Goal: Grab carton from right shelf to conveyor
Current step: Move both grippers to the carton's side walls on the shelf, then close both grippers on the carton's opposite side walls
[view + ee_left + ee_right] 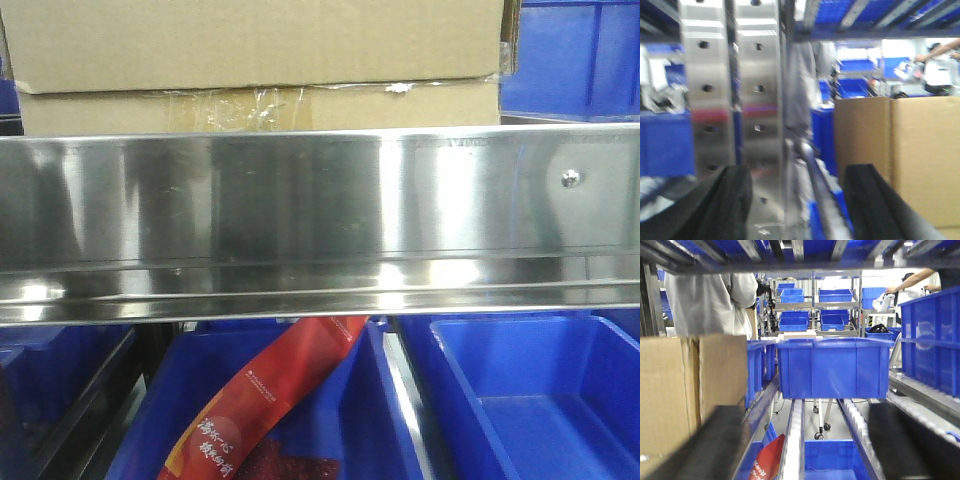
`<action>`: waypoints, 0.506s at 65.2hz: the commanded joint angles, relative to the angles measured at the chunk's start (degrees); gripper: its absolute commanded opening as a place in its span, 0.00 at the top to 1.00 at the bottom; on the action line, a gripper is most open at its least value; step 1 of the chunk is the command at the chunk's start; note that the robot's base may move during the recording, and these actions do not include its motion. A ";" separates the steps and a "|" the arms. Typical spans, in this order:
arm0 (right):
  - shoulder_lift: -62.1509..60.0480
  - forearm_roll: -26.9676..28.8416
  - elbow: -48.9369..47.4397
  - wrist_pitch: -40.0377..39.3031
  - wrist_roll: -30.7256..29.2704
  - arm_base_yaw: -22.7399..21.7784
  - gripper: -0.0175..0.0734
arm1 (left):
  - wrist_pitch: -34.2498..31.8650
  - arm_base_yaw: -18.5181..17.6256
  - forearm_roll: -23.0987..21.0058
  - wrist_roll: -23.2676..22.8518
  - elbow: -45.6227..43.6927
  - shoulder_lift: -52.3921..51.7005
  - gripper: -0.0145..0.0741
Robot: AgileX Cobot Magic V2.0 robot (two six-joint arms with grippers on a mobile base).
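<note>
The brown carton (255, 62) sits on the right shelf just behind the wide steel front rail (300, 210), with wrinkled clear tape along its lower seam. In the left wrist view the carton (905, 155) is at the right, right behind the right finger; the left gripper (800, 200) is open around a steel upright and rail. In the right wrist view the carton (685, 390) is at the left beside the left finger; the right gripper (797, 445) is open and empty over the roller rails. The conveyor is out of view.
Blue bins (540, 400) sit on the level below the rail, one holding a red packet (265, 400). A blue bin (832, 367) stands on the rollers ahead of the right gripper, another (932, 340) at its right. People stand behind the rack (710, 300).
</note>
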 commanded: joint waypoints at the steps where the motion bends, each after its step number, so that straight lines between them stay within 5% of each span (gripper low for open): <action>1: 3.38 0.24 -2.43 0.39 -0.01 -0.18 0.25 | 4.68 -2.19 -1.90 -0.13 -3.95 3.75 0.44; 11: 11.09 3.61 -8.54 5.40 -0.01 0.35 0.27 | 12.86 -7.52 -1.90 0.39 -12.71 12.55 0.44; 33: 32.83 5.44 -30.72 13.19 -0.12 8.39 0.30 | 15.22 -20.06 -2.35 0.39 -35.33 38.03 0.44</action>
